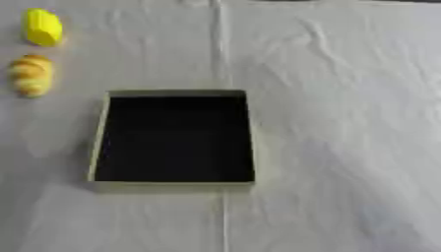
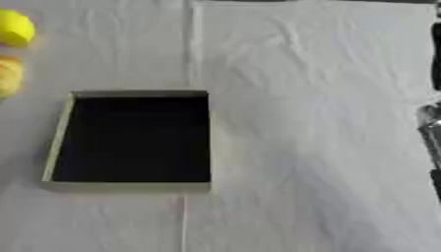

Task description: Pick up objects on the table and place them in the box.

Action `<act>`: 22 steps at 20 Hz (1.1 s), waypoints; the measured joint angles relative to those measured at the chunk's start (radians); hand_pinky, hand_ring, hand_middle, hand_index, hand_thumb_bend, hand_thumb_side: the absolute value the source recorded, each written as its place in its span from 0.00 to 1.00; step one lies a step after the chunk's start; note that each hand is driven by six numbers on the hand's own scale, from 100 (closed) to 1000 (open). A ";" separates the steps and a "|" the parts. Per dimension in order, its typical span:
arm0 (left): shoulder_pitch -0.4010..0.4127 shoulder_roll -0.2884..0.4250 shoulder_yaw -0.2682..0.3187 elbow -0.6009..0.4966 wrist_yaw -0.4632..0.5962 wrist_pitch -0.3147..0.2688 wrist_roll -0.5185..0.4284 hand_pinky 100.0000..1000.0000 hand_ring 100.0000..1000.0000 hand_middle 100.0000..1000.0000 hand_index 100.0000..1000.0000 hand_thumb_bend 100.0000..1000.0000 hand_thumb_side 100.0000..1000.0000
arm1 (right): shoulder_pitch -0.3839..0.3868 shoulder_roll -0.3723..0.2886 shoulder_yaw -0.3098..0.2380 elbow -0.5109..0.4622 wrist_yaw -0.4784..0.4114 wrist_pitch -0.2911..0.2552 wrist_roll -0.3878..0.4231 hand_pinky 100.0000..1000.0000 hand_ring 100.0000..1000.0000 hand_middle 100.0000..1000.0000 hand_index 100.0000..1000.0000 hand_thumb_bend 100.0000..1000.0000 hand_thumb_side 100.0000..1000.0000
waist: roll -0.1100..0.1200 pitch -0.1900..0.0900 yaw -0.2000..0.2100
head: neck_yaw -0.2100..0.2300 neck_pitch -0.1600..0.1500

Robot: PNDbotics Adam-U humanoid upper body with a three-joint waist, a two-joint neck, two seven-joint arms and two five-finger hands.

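A creased white cloth (image 1: 344, 98) covers the bench, a fold line running up its middle; a thin dark strip shows along the far edge. The box (image 1: 99, 138), shallow with pale walls and a black inside, sits on the cloth. Beyond the box's far left corner lie a yellow block (image 1: 42, 27) and, nearer the box, a golden croissant-shaped thing (image 1: 32, 75). Dark robot parts (image 2: 433, 133) show right of the box; whether its fingers are apart or together I cannot tell.

A dark-lined box (image 1: 175, 184) sat open at centre; far left lay a yellow object (image 1: 42, 27) and, nearer, a croissant-like piece (image 1: 32, 75).
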 measured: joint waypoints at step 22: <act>0.046 0.500 0.017 0.128 -0.039 0.647 -0.509 0.85 0.86 0.78 0.89 0.56 0.36 | 0.017 -0.016 0.000 0.000 0.003 0.003 0.000 0.82 0.77 0.71 0.83 0.00 0.63 | 0.047 -0.006 0.013 | 0.024 0.018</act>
